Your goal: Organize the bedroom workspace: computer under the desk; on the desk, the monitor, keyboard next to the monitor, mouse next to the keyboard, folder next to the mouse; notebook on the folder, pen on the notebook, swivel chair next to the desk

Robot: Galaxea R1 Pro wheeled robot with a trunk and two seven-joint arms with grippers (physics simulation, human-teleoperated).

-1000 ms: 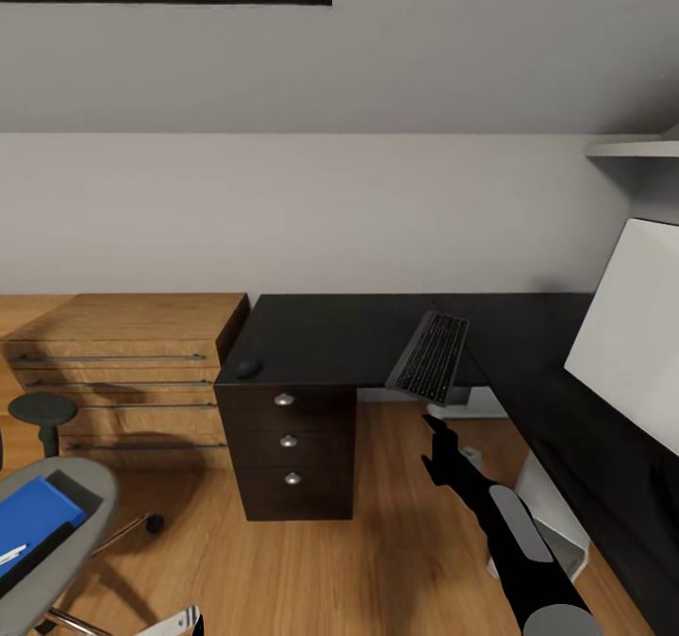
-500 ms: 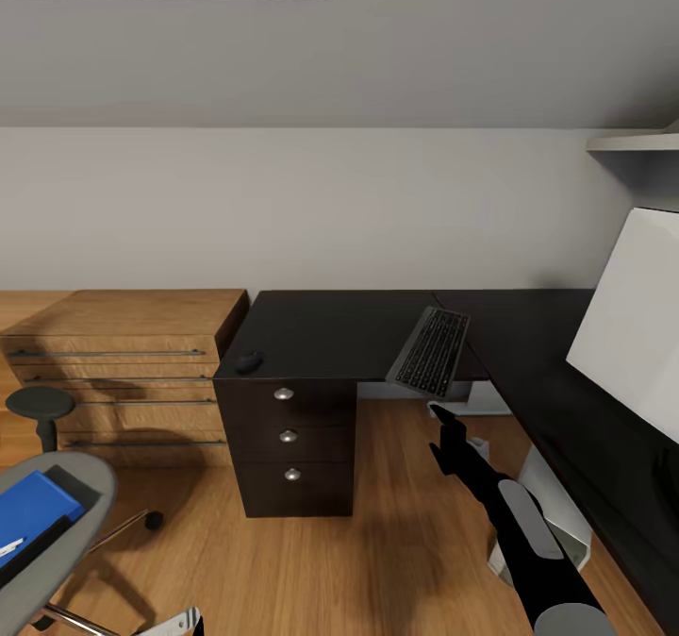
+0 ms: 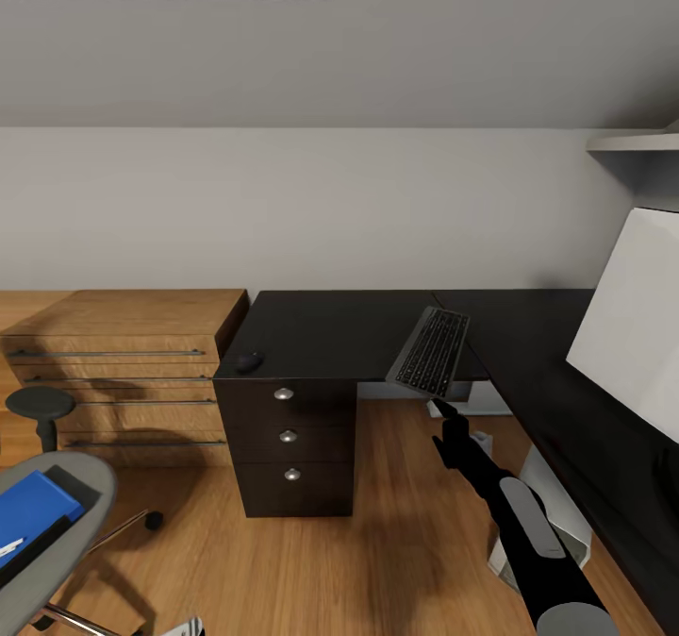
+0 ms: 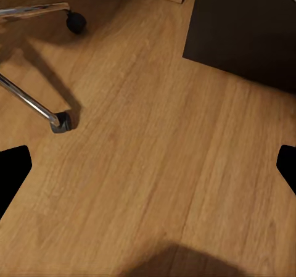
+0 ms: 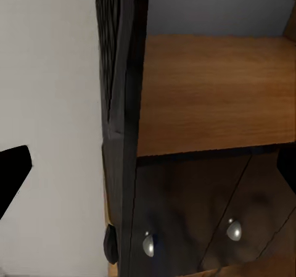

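Black desk (image 3: 330, 334): glossy L-shaped top against the pale wall; drawer unit (image 3: 288, 447) with three round silver knobs under its left end.
Keyboard (image 3: 430, 351): on the desk top near the inner corner, set at an angle, its near end jutting past the front edge. In the right wrist view it appears edge-on as a dark slab (image 5: 120, 123) running between the fingers.
Mouse (image 3: 249, 362): on the desk's front left corner, above the drawers, well apart from the keyboard.
Monitor (image 3: 630, 329): white back toward the camera, standing on the desk's right wing.
Swivel chair (image 3: 42, 513): lower left on the wood floor (image 3: 311, 560), apart from the desk; one round black armrest (image 3: 40, 403) is raised beside the seat.
Folder (image 3: 33, 513): bright blue, lying flat on the chair seat, with a sliver of white at the frame edge on top of it, too cropped to identify.
Wooden dresser (image 3: 127, 362): light wood, just left of the desk.
Right gripper (image 3: 443, 411): arm stretched forward, tips just under the keyboard's overhanging end; fingers spread wide, one dark tip (image 5: 12, 169) clear of the keyboard edge; contact cannot be judged.
Left gripper (image 4: 148, 166): aimed down at bare floor, fingers wide apart, nothing held; chrome chair legs and casters (image 4: 61, 121) nearby.
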